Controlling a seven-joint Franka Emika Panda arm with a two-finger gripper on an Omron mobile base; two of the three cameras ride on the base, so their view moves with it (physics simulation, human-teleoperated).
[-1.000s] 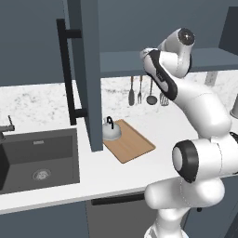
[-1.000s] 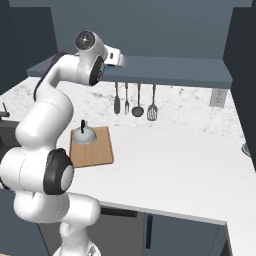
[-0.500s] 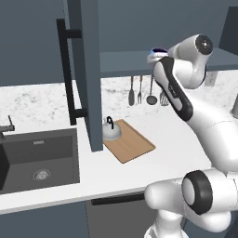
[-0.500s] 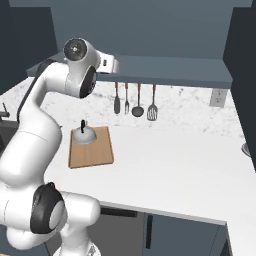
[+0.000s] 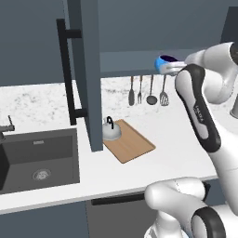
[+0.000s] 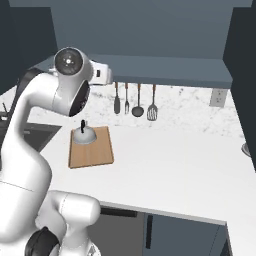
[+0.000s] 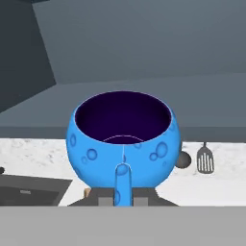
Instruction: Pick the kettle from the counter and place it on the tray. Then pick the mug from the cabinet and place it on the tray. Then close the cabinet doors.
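The bright blue mug (image 7: 122,139) with a dark inside is close in front of the hand camera, its small handle (image 7: 122,180) turned toward me. My gripper (image 7: 122,197) is shut on that handle, one fingertip on each side. From the left base view the mug (image 5: 165,62) hangs at the front edge of the slate-blue cabinet shelf (image 5: 125,60), with the gripper (image 5: 174,68) to its right. The silver-grey kettle (image 5: 111,133) (image 6: 83,136) sits on the far-left corner of the wooden tray (image 5: 132,144) (image 6: 92,150) on the white counter (image 6: 170,165).
An open cabinet door (image 5: 90,74) with a black bar handle (image 5: 67,76) hangs over the tray's left side. Utensils (image 5: 151,90) (image 6: 135,100) hang on the backsplash. A dark sink (image 5: 37,155) lies to the left. A second dark door panel (image 6: 245,85) stands at the right.
The arm has swung its elbow outward and lowered it. The hand and the blue mug have come slightly right and down, toward the shelf's front edge. Kettle and tray are unmoved.
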